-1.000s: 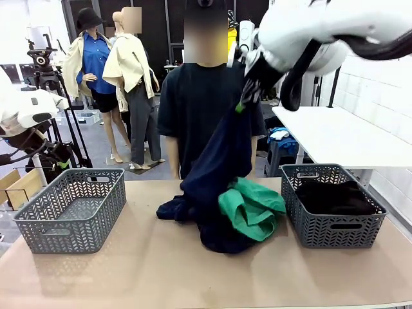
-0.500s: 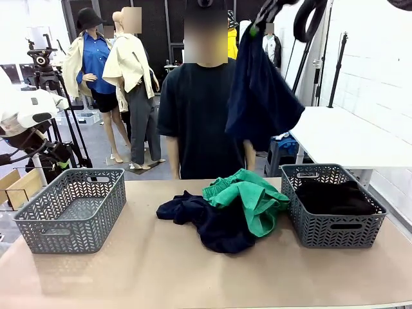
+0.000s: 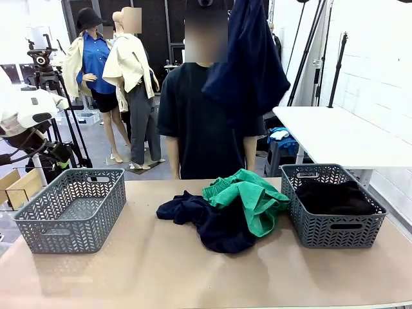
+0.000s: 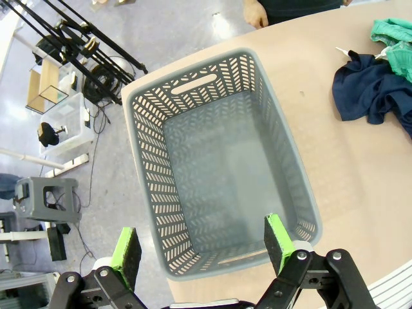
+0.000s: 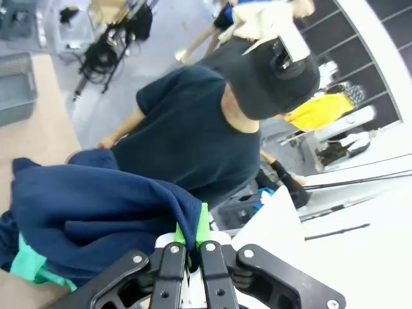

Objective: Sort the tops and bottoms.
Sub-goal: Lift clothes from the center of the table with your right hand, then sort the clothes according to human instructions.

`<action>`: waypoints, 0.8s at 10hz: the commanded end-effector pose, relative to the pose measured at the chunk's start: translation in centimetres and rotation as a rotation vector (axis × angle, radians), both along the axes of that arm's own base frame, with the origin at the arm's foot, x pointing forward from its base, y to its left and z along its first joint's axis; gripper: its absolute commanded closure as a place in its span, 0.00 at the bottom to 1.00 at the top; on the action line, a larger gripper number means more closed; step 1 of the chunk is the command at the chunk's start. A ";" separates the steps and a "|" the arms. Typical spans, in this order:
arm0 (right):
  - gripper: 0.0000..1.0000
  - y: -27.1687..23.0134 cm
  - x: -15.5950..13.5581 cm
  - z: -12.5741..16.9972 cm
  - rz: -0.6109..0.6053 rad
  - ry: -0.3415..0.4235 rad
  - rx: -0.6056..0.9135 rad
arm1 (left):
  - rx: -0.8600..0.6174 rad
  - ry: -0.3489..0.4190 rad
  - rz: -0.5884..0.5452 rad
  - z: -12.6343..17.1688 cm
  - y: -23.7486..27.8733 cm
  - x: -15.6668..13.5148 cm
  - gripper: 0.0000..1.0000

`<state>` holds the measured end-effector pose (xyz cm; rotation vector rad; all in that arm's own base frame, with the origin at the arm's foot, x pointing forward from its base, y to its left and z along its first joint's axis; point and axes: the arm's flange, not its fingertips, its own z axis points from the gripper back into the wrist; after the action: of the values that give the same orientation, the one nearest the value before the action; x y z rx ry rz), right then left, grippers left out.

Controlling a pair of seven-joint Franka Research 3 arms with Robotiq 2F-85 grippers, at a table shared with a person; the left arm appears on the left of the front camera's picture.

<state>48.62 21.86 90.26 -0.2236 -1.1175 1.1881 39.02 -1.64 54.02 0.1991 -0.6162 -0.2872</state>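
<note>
Baskets: left basket point(image 3: 71, 219) empty, right basket point(image 3: 322, 235) holds dark clothes point(image 3: 335, 196).
Change: navy garment point(image 3: 252, 71) now lifted clear of pile point(image 3: 244, 206), hanging high before person point(image 3: 193, 122); judged ready for carry to a basket.
Grip: right gripper point(image 5: 191, 248) clamped, cloth edge pinched between pads point(image 5: 203, 224).
Spare: left gripper point(image 4: 203, 244) wide, above left basket.

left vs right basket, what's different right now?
Contents: the left basket is empty; the right basket holds dark clothing. Place: left basket sits at the table's left end, right basket at its right end. Both are grey, with herringbone cut-out walls and handle slots.
</note>
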 end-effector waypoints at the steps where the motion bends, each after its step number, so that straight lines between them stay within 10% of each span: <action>1: 1.00 1.4 -0.5 1.9 -0.044 -0.022 -0.004 | 0.004 -0.004 0.001 0.1 0.0 0.1 0.00; 8: 1.00 0.8 -1.7 1.8 -0.019 -0.043 0.000 | 0.004 -0.004 0.001 0.1 0.0 0.1 0.00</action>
<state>47.02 22.68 91.91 -0.2591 -1.1474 1.1714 39.01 -1.64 54.02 0.1991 -0.6164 -0.2872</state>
